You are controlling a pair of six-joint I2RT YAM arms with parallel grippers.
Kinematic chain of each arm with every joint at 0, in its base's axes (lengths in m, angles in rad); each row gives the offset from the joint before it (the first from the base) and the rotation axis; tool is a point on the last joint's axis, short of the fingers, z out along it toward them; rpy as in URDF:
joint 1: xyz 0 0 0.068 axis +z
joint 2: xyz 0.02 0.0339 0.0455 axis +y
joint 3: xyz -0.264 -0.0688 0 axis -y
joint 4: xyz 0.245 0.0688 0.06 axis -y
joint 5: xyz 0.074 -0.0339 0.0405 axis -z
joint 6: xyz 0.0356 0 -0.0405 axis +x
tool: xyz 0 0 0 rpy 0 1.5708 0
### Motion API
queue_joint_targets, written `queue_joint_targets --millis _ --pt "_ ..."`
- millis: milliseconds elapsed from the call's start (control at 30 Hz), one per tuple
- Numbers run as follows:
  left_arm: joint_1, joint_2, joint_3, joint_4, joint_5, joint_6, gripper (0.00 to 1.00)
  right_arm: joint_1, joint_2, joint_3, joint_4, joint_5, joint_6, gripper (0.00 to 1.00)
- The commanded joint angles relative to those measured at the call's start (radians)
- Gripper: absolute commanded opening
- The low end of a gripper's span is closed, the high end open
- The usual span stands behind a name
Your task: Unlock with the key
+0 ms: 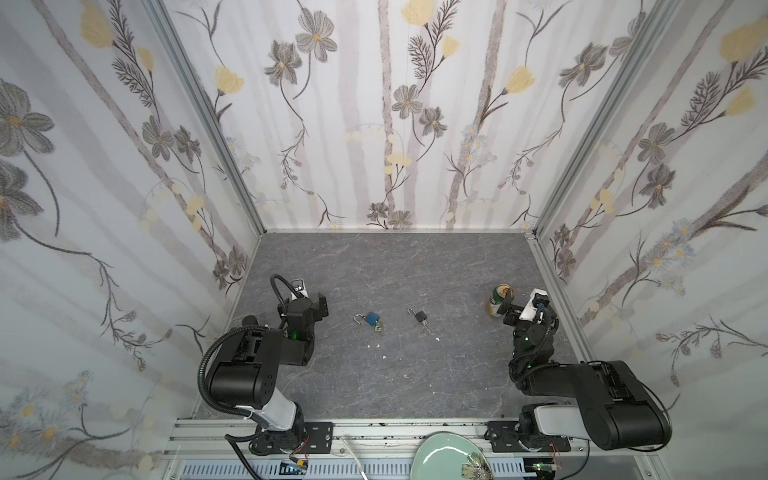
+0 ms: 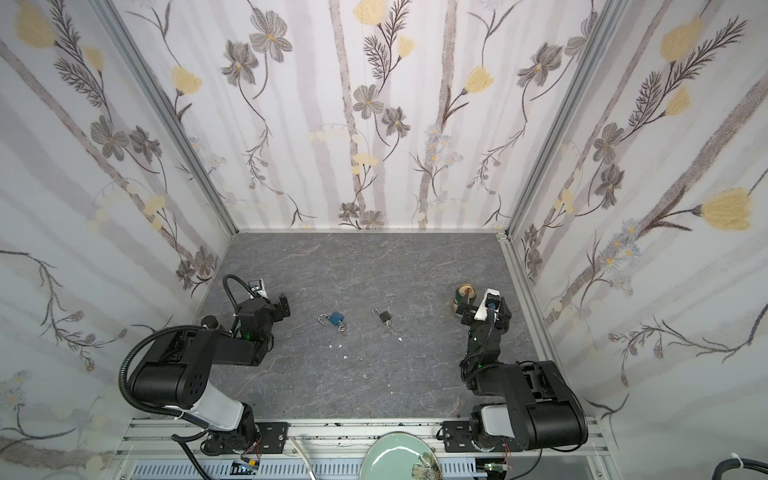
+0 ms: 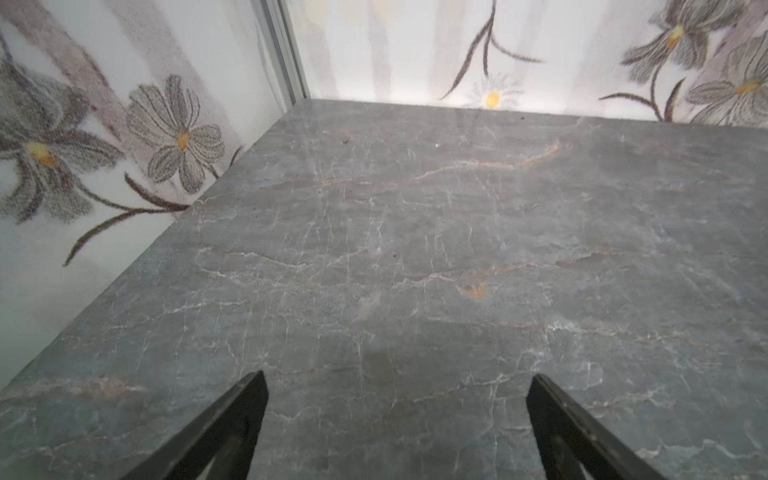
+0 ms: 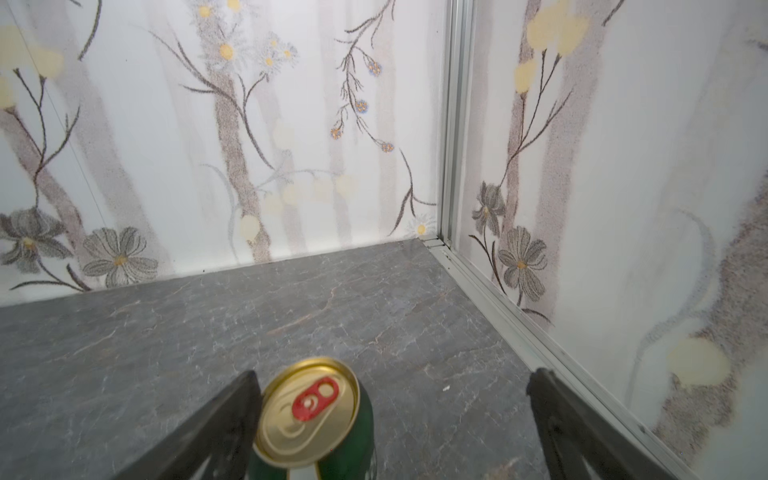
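Blue padlock (image 1: 372, 319) bears a curved silvery shackle (image 1: 357, 319).

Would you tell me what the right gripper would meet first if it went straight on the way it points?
Most likely the green can, just ahead and close beside one of its open fingers; depth is unclear.

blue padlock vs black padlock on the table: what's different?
Colour: the blue padlock has a blue body, the black padlock a dark one. Size: the blue padlock looks bulkier than the black padlock. Place: in both top views the blue padlock lies left of the black padlock. Shared: both lie flat on the table, untouched.
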Motion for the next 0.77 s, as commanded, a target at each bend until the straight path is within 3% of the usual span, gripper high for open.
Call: queue_joint_targets --millis 0,733 --pt "-0.002 0.000 0.000 0.054 0.000 0.002 1.00 -0.017 0.008 0.044 -0.034 -0.046 0.002 1.00" --pt "-0.009 0.004 -0.002 0.069 -0.027 0.000 1.00 -0.032 0.009 0.044 -0.034 -0.078 0.007 1.00"
